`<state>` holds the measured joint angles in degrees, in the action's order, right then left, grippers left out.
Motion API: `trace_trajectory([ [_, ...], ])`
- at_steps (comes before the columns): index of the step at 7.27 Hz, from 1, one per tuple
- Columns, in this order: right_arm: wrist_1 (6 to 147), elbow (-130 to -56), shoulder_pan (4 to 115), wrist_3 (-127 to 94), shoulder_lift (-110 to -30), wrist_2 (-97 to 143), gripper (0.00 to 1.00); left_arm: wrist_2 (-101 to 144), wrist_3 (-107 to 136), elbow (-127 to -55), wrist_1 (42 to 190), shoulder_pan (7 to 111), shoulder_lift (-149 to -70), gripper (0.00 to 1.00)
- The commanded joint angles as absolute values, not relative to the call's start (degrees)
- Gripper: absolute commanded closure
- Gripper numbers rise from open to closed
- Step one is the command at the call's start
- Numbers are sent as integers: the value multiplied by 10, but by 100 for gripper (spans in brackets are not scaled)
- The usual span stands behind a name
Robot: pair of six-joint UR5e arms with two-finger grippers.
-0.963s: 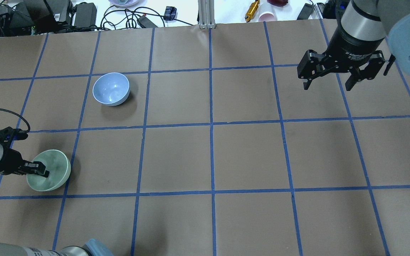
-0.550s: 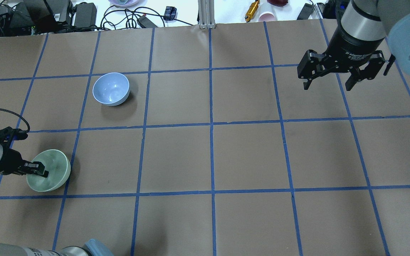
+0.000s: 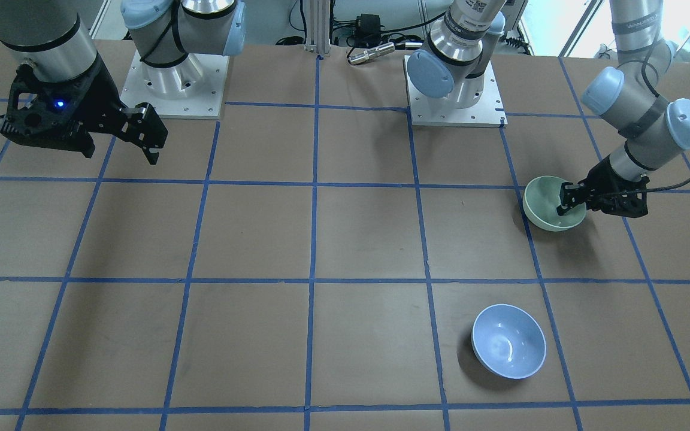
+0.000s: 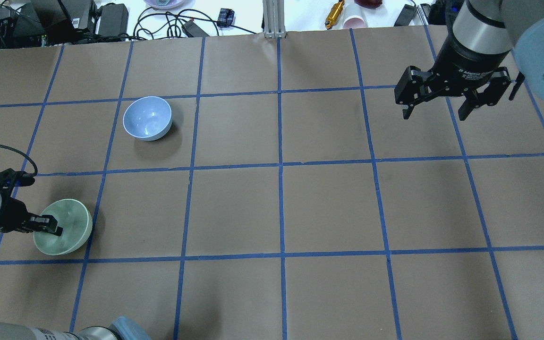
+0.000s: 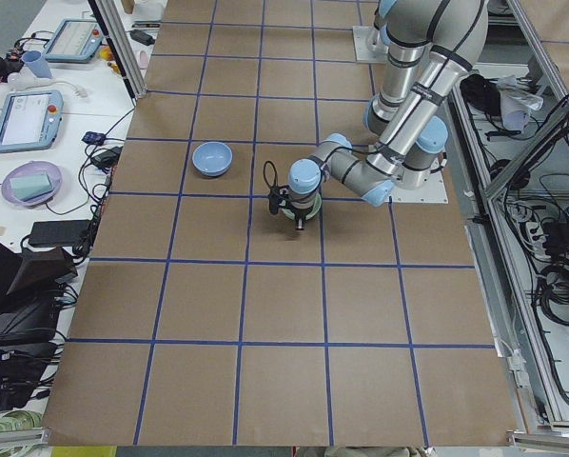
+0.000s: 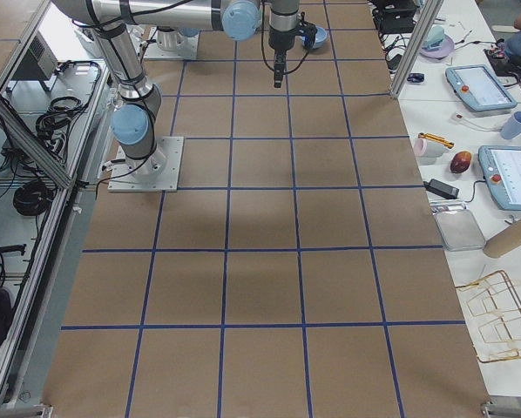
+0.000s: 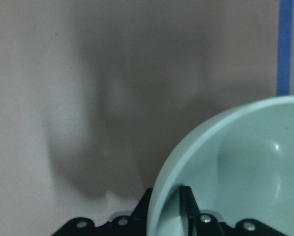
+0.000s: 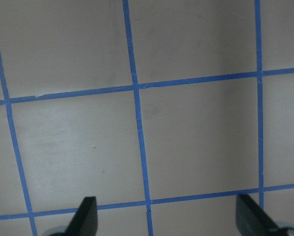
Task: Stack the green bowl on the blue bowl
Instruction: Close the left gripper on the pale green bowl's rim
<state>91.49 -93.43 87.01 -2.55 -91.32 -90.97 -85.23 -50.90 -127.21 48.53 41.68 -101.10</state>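
The pale green bowl (image 4: 66, 227) sits near the table's left edge and shows in the front view (image 3: 545, 206) and large in the left wrist view (image 7: 245, 162). My left gripper (image 4: 49, 227) is shut on the bowl's rim, with one finger inside and one outside (image 3: 565, 202). The bowl looks slightly tilted. The light blue bowl (image 4: 148, 118) stands upright and empty one grid square farther back; it also shows in the front view (image 3: 508, 341) and the left side view (image 5: 211, 158). My right gripper (image 4: 437, 113) hangs open and empty above the far right of the table (image 3: 117, 149).
Brown paper with a blue tape grid (image 4: 280, 165) covers the table. Cables, power bricks and small items (image 4: 111, 19) lie beyond the far edge. The two arm bases (image 3: 171, 78) stand at the robot's side of the table.
My left gripper and the green bowl have shifted slightly toward the table's left edge. The blue bowl and the right arm have not moved.
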Motion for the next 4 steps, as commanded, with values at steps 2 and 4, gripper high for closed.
trace_trajectory([
  [2,915,-934,870,-25,-913,-910,0,-832,-500,-1229,553,416,-998,100],
  [4,915,-934,870,-25,-913,-910,0,-801,-484,-1150,681,417,-998,100],
])
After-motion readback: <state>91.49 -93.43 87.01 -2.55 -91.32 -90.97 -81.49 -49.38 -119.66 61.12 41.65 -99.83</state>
